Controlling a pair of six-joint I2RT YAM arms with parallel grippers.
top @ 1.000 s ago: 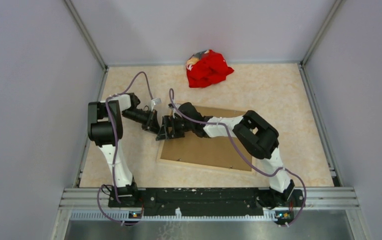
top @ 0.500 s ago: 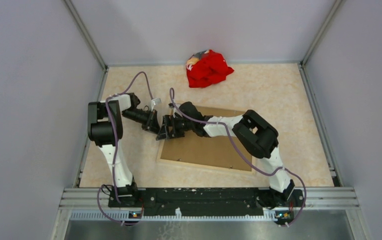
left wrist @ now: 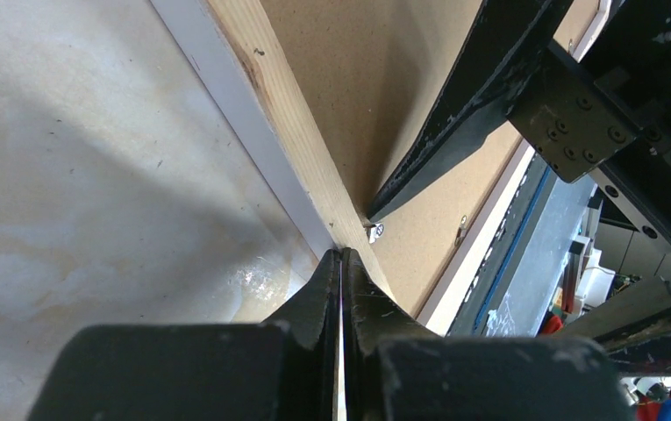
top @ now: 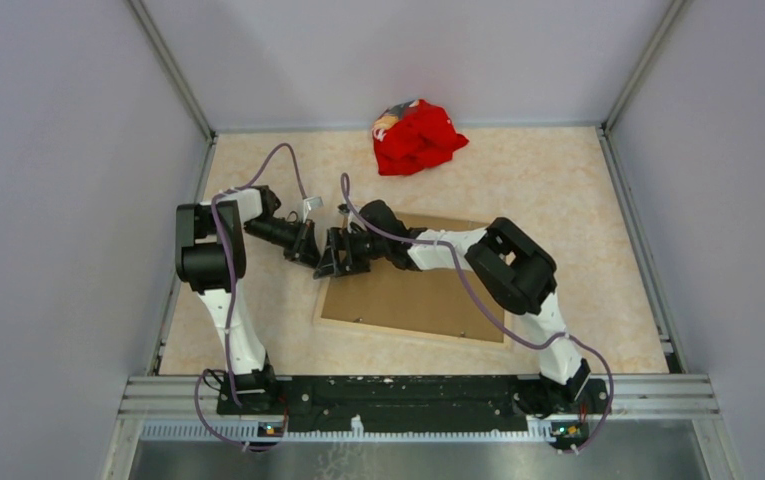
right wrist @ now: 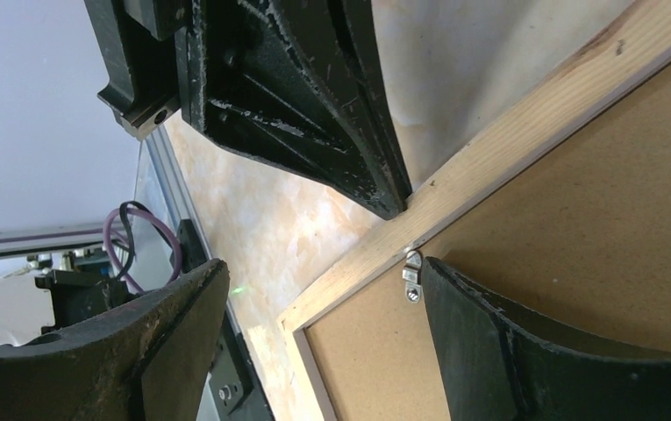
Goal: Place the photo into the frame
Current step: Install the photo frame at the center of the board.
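Observation:
The frame (top: 410, 336) lies face down on the table, its brown backing board (top: 408, 295) up. The photo is hidden. My left gripper (top: 310, 257) is shut, empty, its tip (left wrist: 342, 256) against the outer side of the frame's pale wood left edge (left wrist: 288, 114). My right gripper (top: 335, 262) stands open over that same edge (right wrist: 507, 149), one finger above the table, the other over the backing board (right wrist: 577, 228) beside a small metal clip (right wrist: 412, 274). Nothing is between its fingers.
A crumpled red cloth (top: 416, 135) lies at the back of the table. Grey walls close in three sides. The two grippers nearly touch at the frame's left edge, the left gripper's fingers (right wrist: 314, 105) filling the top of the right wrist view.
The right arm has edged very slightly toward the back. The left arm and the frame have not moved.

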